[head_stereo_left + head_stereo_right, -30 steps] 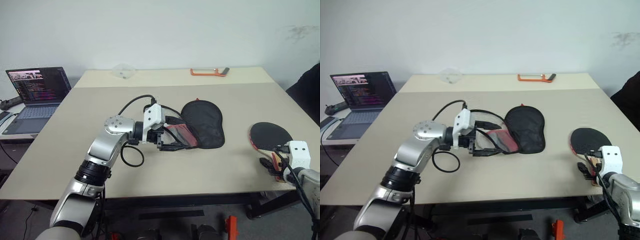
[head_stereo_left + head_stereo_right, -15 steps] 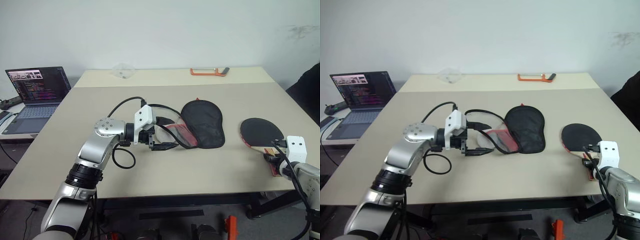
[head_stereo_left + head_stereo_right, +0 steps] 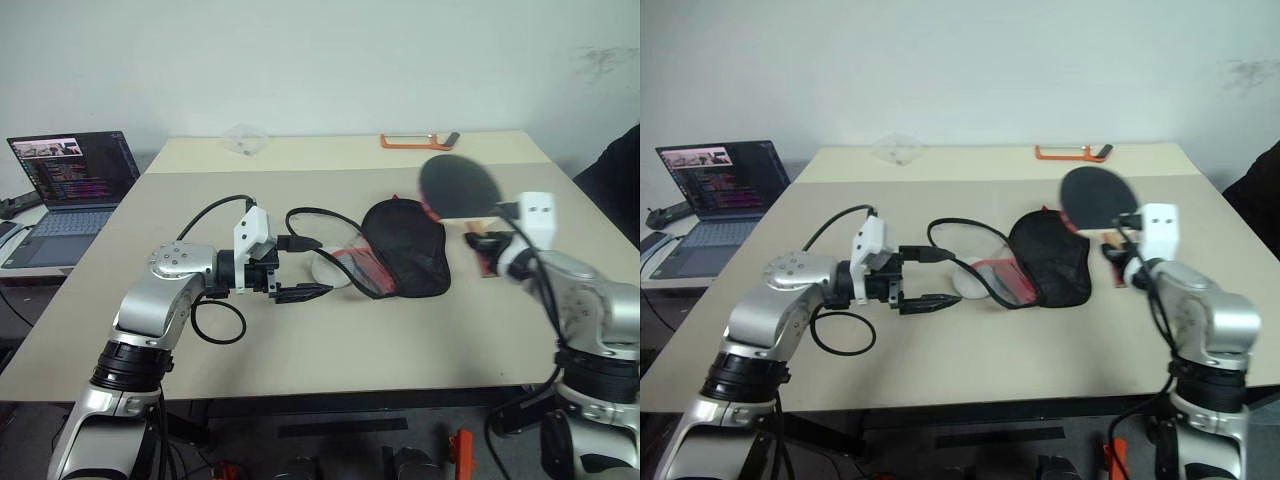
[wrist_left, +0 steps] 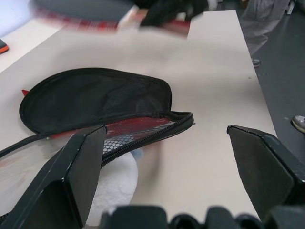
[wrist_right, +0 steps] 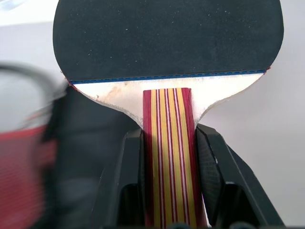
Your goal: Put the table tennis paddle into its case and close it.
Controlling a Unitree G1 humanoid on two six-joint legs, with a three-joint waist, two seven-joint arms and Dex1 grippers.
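Beige table, paddle lifted above case

Beige table [image 3: 420, 340] carries the black case [image 3: 405, 245], lying unzipped. Right gripper [image 5: 167, 157] clamps the paddle [image 3: 458, 185] handle, above the case's right side. Left gripper [image 3: 300, 292] spread wide, empty, beside the case

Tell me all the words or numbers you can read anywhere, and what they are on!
None can be read.
Laptop: lines of text on its screen, too small to read.
Case: no readable logo or label.
Table tennis paddle, held by the right gripper: plain black face and striped handle, no writing.
Orange tool at the table's far edge: no readable mark.
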